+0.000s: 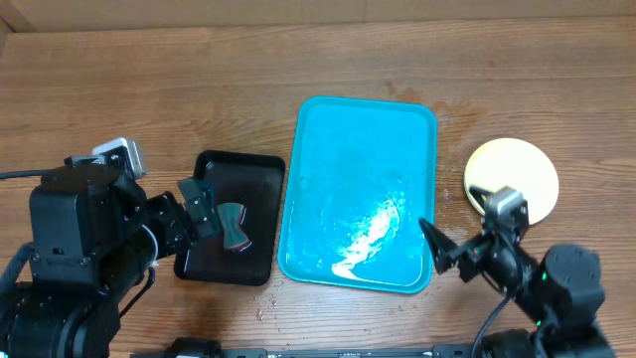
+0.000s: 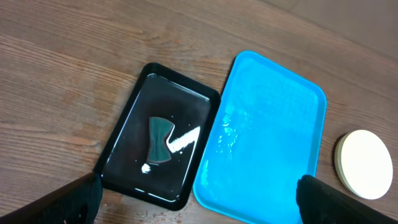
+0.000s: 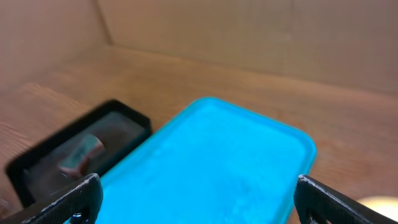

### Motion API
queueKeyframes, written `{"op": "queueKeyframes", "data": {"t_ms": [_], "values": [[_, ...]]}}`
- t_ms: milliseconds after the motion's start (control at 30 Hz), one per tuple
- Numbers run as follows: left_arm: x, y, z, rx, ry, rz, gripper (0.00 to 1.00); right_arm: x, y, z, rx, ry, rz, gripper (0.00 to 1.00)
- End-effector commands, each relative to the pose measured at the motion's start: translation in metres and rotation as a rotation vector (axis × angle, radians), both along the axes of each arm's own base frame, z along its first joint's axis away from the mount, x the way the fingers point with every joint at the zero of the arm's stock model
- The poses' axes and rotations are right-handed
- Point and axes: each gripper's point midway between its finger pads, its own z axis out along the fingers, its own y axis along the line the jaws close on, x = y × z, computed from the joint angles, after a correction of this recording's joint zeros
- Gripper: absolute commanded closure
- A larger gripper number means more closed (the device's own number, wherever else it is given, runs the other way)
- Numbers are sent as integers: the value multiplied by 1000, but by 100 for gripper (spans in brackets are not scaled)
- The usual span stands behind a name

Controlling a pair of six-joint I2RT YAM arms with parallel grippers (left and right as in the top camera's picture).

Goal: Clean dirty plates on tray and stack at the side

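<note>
Gaping wide, left end effector [image 1: 204, 207] and right end effector [image 1: 444, 251] seemingly hold and touch nothing.

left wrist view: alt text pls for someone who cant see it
A wet-looking blue tray with no plates on it lies on a wooden table, beside a black tray holding a small dark wiper. A pale plate sits at the picture's right edge, and the open left gripper frames the bottom corners.

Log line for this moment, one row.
left gripper open, empty | right gripper open, empty | tray wet, bare | plates beside tray | dark tool in black tray
</note>
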Motion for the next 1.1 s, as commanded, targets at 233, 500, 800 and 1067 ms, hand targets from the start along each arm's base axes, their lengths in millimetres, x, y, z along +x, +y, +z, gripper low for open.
{"op": "queueKeyframes", "data": {"t_ms": [233,500,800,1067], "values": [[1,3,3,17,-13,4,0,-2,-39,-63,178,-4,-255,0],[1,3,3,17,-13,4,0,16,-38,-74,202,-108,-248,0],[1,3,3,17,-13,4,0,21,-36,-68,221,-190,-237,0],[1,3,3,17,-13,4,0,21,-36,-68,221,-190,-237,0]]}}
